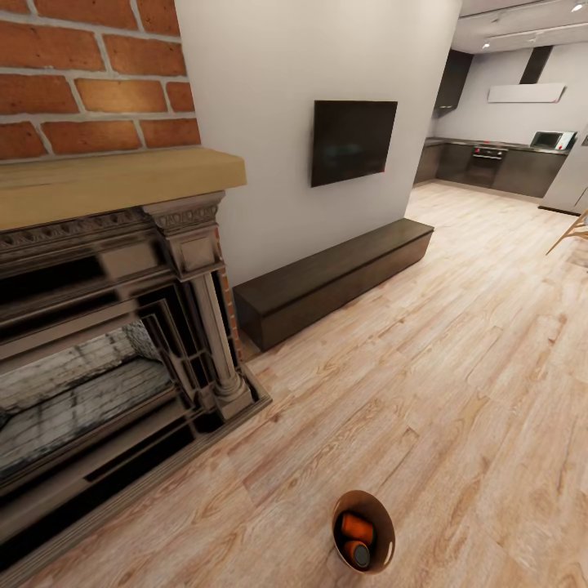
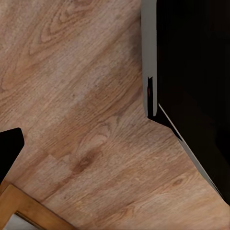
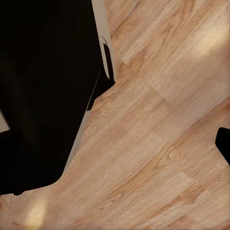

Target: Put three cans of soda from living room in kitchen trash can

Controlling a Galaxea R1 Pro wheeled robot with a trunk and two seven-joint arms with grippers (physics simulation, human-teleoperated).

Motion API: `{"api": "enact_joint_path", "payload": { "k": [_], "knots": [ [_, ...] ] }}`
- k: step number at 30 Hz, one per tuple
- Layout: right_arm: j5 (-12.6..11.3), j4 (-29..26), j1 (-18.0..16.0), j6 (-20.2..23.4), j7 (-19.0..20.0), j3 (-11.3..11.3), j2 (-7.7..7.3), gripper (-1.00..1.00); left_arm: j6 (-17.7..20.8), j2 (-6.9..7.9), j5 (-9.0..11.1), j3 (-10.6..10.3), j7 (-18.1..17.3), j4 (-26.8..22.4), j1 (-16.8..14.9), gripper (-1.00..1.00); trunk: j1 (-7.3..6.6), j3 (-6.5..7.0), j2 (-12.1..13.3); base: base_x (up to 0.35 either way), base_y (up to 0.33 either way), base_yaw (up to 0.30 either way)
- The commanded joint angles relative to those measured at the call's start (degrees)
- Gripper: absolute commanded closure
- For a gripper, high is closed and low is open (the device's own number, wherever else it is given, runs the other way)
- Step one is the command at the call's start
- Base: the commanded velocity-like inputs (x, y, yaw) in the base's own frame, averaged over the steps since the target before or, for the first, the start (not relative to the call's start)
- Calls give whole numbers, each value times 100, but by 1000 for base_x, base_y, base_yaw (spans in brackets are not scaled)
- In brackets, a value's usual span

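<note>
Cans (image 1: 357,529) lie in the bin (image 1: 384,516), which sits on the wood floor (image 1: 457,351) at the near edge of the head view, well apart from the fireplace (image 1: 106,359). Two orange cans show inside, one with its dark top facing up; a third I cannot make out. Beyond, a dark low bench (image 1: 335,278) runs along the wall under the TV (image 1: 351,140), and the kitchen (image 1: 498,159) lies far off. Wrist views show floor and dark robot body; whether either end effector is wide or narrow I cannot tell.
</note>
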Motion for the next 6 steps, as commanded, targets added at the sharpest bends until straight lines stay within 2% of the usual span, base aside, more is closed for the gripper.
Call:
{"api": "enact_joint_path", "payload": {
  "k": [1,6],
  "knots": [
    [-1,0,0,0,0,0,0,-100,0,0,0,0,0,0,0,-100,0,0,0,0,0,0],
    [-3,0,1,0,0,0,0,-100,0,-2,-1,0,1,0,1,-100,0,0,0,0,0,0]
  ]
}}
